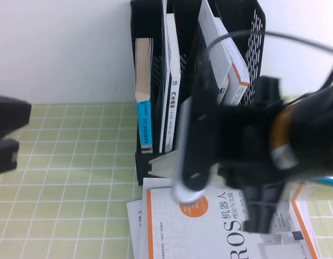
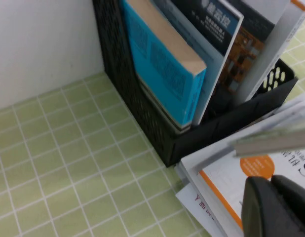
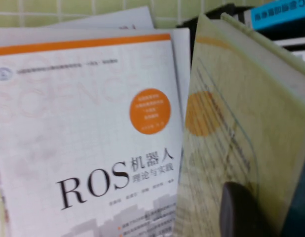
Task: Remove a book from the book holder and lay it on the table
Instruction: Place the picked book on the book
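Note:
The black book holder (image 1: 247,32) stands at the back of the green checked table (image 1: 75,189); it also shows in the left wrist view (image 2: 118,74). My right gripper (image 1: 199,162) is in front of the holder, shut on the book (image 3: 231,123). One dark finger (image 3: 241,212) lies on its pale yellow cover. The book stands on edge, tilted, over the white-and-orange ROS book (image 3: 83,123). Its pale page edge (image 1: 164,162) shows at the foot of the holder. My left gripper (image 1: 5,135) is at the far left, shut and empty, its fingers (image 2: 276,207) together.
The ROS book (image 1: 226,232) lies flat on loose white sheets in front of the holder. A smaller blue-spined book with tan page edges (image 1: 145,113) and other books stand in the holder. A white wall is behind. A cable arcs over the right arm.

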Motion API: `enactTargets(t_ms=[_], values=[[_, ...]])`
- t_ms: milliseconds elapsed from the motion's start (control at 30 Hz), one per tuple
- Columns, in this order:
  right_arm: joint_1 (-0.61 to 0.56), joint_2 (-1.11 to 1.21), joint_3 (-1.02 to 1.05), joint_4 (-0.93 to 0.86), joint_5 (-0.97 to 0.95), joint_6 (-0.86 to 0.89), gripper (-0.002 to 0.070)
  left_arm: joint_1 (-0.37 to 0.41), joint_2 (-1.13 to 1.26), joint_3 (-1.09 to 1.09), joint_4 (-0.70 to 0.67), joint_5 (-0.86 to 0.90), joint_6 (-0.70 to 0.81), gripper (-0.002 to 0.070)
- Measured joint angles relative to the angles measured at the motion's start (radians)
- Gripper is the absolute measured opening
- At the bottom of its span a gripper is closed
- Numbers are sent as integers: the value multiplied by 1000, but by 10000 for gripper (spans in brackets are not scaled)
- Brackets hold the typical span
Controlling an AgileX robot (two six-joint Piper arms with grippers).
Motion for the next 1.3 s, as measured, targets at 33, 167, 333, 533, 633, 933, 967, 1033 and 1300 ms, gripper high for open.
enactTargets(t_ms=[33,167,333,533,633,933,967,1033,1300], values=[[45,36,-2,-92,6,81,211,0,-7,21,0,-2,-7,-3],[159,174,-2,-286,26,238,211,0,-29,62,0,-10,-18,-3],[227,314,-4,-273,9,284,216,0,-75,64,0,-19,-20,-3],[231,402,-34,-313,-1,346,230,0,-115,66,-2,-9,-20,-3],[226,442,-36,-326,-27,350,270,0,-126,85,-2,2,-20,-3],[209,468,-26,48,75,74,470,0,-172,168,-23,32,-22,-3],[209,456,-22,125,106,37,470,0,-180,174,-27,33,-22,-3],[216,423,-17,279,157,-37,469,0,-192,186,-29,39,-22,-3],[218,154,-93,392,190,-99,303,0,-293,322,-93,-42,-22,-3]])
